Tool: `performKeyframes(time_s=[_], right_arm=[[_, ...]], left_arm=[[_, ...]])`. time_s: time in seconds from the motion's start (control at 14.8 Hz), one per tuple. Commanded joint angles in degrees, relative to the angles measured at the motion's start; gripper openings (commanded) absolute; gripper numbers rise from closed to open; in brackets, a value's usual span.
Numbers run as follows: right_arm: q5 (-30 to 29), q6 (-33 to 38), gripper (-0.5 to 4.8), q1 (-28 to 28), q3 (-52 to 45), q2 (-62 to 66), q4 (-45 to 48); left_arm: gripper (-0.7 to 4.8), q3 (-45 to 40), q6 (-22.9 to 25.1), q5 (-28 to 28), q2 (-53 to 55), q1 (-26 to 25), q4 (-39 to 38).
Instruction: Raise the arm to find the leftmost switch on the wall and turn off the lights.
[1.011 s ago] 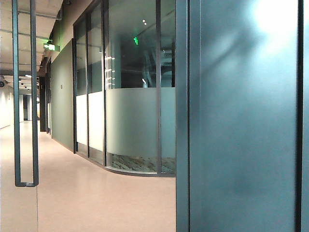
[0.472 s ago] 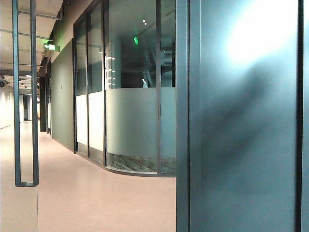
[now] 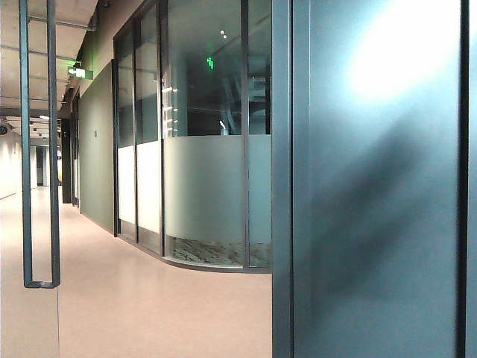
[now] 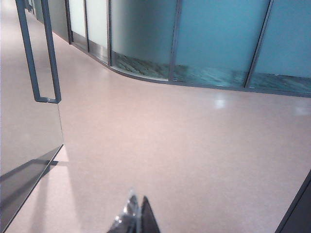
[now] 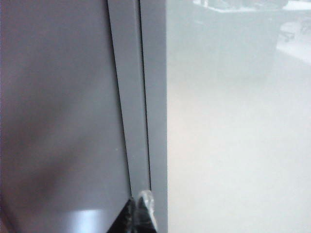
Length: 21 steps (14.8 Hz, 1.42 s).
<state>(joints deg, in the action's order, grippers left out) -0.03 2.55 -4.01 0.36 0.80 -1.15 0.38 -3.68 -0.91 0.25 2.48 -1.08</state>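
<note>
No switch shows in any view, and neither does a wall plate. My left gripper [image 4: 137,204] is shut with nothing in it; its tips meet over the pale pink floor [image 4: 184,145]. My right gripper [image 5: 138,201] is also shut and empty. Its tips sit close against a grey metal frame post [image 5: 138,97], with a dark panel [image 5: 58,107] on one side and frosted glass [image 5: 233,121] on the other. Neither arm appears in the exterior view.
A glass door with a long dark handle [image 3: 39,149] stands at the left of the corridor. A curved glass partition [image 3: 205,149] runs along the back. A dark grey panel [image 3: 373,224] fills the right, with a shadow across it.
On the dark panel at the right, the bright patch has spread and a broad shadow has shifted across it. The corridor itself looks the same.
</note>
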Motion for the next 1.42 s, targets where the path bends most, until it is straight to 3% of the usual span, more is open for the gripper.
performKeyframes(time_s=[0.07,1.42], right_arm=[[-0.1,0.5,-0.01,0.0,0.0,-0.7,0.6],[-0.1,0.9,-0.01,2.1,0.0,-0.7,1.0]], left_arm=[[-0.05,0.1,0.2,-0.2,0.0,-0.1,0.7],[-0.05,0.1,0.2,-0.2,0.0,-0.1,0.5]])
